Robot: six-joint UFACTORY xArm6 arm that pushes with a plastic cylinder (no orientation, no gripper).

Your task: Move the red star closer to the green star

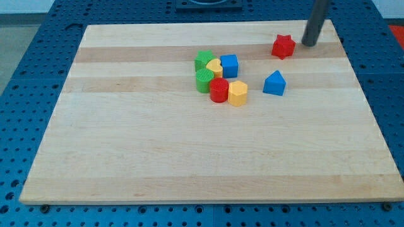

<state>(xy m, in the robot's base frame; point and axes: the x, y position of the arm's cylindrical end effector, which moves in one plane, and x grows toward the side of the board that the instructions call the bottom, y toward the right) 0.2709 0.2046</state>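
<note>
Pale wood makes up the board [189,157], which fills most of the frame and lies on a blue perforated table [25,75]; no writing or label can be read on either. My arm ends in a dark rod that comes down from the upper right of the frame, and my tip [309,44] rests on the board near its top right corner; it carries nothing and has no jaws to open or close. Just to the left of my tip, slightly apart from it, sits the red star [283,46], in the upper right of the frame; it is compact, with no clear long axis, and one point faces the bottom of the frame. Below it and a little to the left stands a blue block [274,83] with a peaked top. Well to the left, in the upper middle, lies a tight cluster: the green star [203,60] at its top left, a yellow heart [215,66] beside it, a blue cube [229,65] to the right, a green block [204,81] below, then a red cylinder [219,89] and a yellow hexagonal block [237,93] at the cluster's bottom right.
</note>
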